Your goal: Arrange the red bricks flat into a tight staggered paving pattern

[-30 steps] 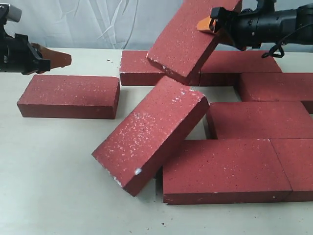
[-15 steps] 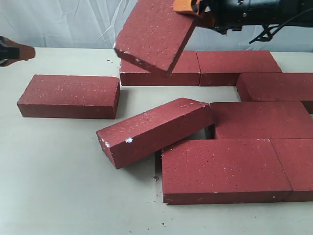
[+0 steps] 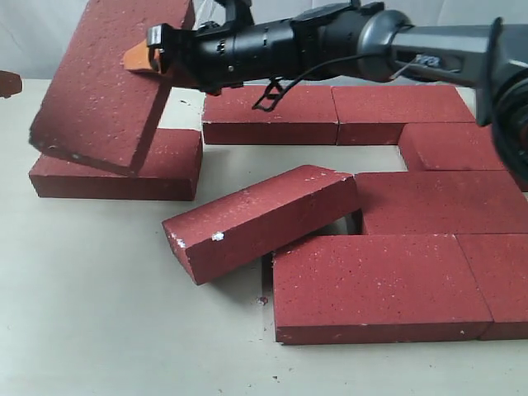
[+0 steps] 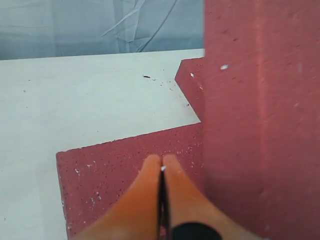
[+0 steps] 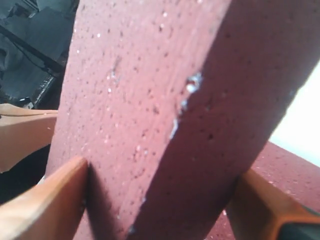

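My right gripper (image 3: 140,59) has reached across to the far left and is shut on a red brick (image 3: 103,82), which hangs tilted over the lone flat brick (image 3: 173,169). The held brick (image 5: 165,110) fills the right wrist view between the orange fingers (image 5: 45,200). My left gripper (image 4: 162,162) is shut and empty, high up to the left of the lone flat brick (image 4: 110,170), with the held brick (image 4: 260,120) close beside it; only its tip (image 3: 7,82) shows at the exterior view's left edge. Another brick (image 3: 260,219) lies tilted against the paved group (image 3: 388,285).
Flat bricks form rows at the back (image 3: 338,111) and on the right (image 3: 462,144). The right arm (image 3: 330,41) stretches across above the back row. Pale tabletop (image 3: 99,313) lies in front and at the left.
The right arm carried its brick leftward from above the back row to over the lone left brick. The leaning middle brick dropped lower a second ago and has since stayed. The left gripper withdrew leftward.
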